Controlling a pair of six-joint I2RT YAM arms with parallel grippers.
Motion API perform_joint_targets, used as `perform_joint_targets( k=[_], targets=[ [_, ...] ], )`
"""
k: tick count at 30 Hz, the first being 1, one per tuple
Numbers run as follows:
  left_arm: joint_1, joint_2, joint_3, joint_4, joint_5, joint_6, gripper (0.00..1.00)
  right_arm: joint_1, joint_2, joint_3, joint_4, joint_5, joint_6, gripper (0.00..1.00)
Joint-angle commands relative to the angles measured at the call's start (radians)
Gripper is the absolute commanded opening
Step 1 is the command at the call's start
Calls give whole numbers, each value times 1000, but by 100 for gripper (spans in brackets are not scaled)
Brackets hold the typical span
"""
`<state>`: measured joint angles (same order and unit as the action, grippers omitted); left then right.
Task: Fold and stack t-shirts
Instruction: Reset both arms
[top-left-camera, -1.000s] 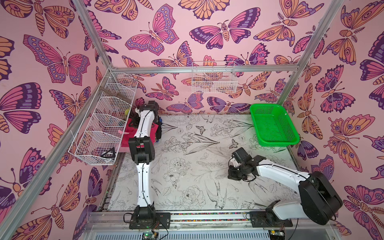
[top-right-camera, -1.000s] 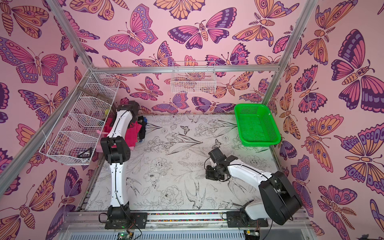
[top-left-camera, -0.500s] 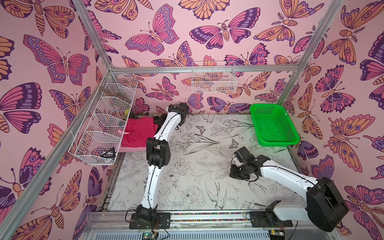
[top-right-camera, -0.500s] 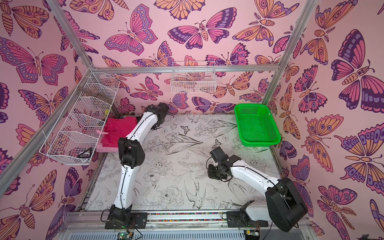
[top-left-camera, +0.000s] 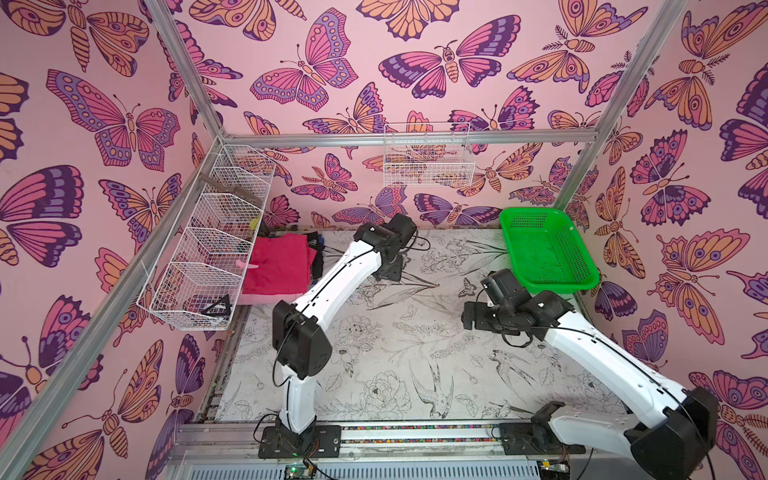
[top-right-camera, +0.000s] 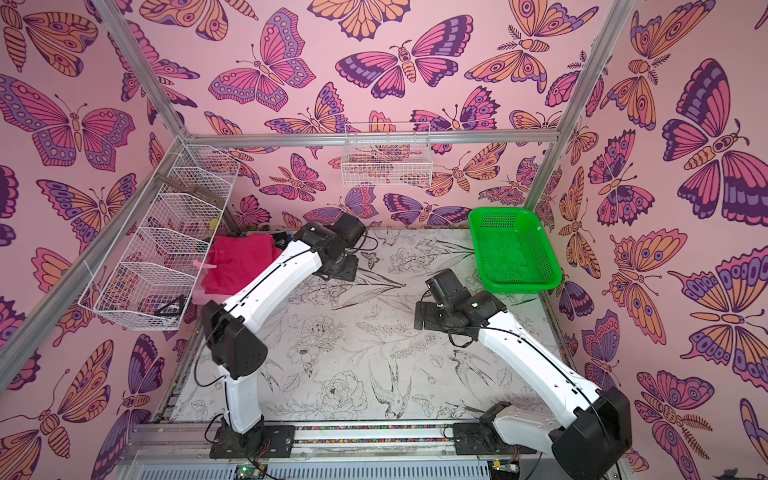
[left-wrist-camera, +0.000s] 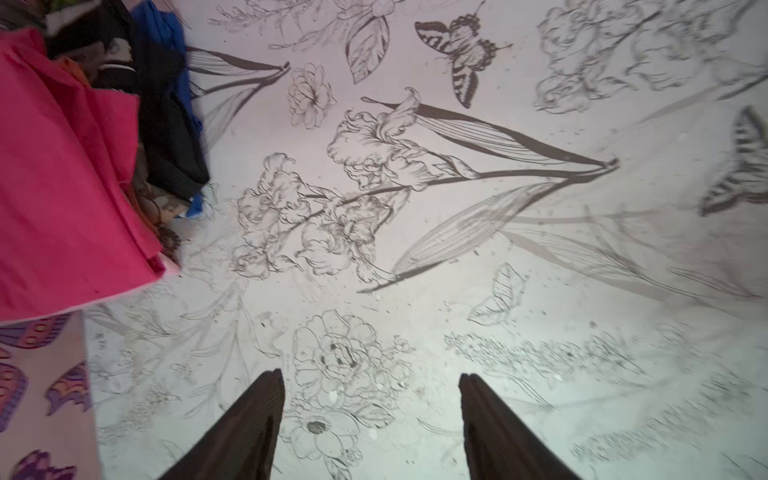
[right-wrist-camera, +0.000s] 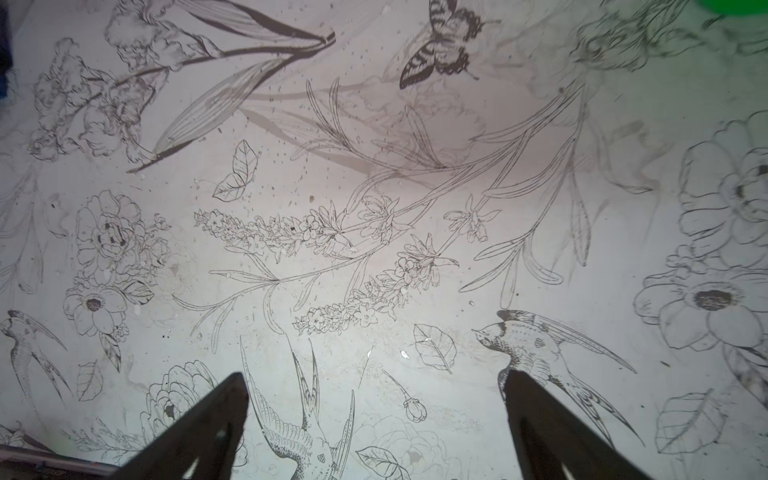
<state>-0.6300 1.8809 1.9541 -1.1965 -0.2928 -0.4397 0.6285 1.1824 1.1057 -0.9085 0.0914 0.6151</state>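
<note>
The t-shirts sit in one pile in the far left corner of the desk (top-left-camera: 395, 353), just under the white wire rack (top-left-camera: 199, 266) on the left wall. A crimson t-shirt (top-left-camera: 280, 264) lies folded on top and covers most of the pile. Below it, the edge of a light pink t-shirt (top-left-camera: 266, 298) shows along the near side. On the pile's right edge a dark t-shirt (left-wrist-camera: 166, 137) sticks out, and the left wrist view also shows a sliver of an orange t-shirt (left-wrist-camera: 77, 70) and a strip of blue cloth (left-wrist-camera: 166, 29) there.

The left arm (top-left-camera: 332, 282) reaches to the far middle of the desk, its wrist just right of the pile and apart from it. The left fingers (left-wrist-camera: 249, 415) are spread, with only the flower-printed desk cover between them, and they touch no cloth.

The right arm (top-left-camera: 602, 357) bends in from the near right, its wrist over the right middle of the desk. The right fingers (right-wrist-camera: 199, 424) are spread wide and hold nothing, and bare desk shows between them.

A green basket (top-left-camera: 557, 285) stands in the far right corner, well apart from the pile and just beyond the right wrist. A small wire basket (top-left-camera: 428, 158) hangs on the far wall.
</note>
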Motion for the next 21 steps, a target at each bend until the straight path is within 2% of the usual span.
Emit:
perform_joint_targets(
  k=[1, 4, 7, 11, 15, 19, 21],
  targets=[
    [-28, -167, -149, 110, 139, -65, 74, -6, -71, 82, -131, 101, -29, 99],
    [-30, -354, -307, 202, 96, -73, 76, -7, -111, 129, -129, 159, -54, 99],
    [-31, -542, -461, 320, -7, -46, 77, -7, -118, 140, -83, 250, -103, 99],
    [-23, -765, -604, 439, -173, 53, 79, -7, -149, 37, 127, 307, -244, 99],
    [6, -885, -723, 569, -300, 153, 82, -8, -162, -66, 327, 299, -413, 99],
    [57, -942, -893, 783, -493, 234, 89, -14, -156, -115, 421, 396, -556, 99],
    [124, -964, -1007, 930, -474, 284, 89, -50, -156, -150, 487, 397, -606, 99]
  ],
)
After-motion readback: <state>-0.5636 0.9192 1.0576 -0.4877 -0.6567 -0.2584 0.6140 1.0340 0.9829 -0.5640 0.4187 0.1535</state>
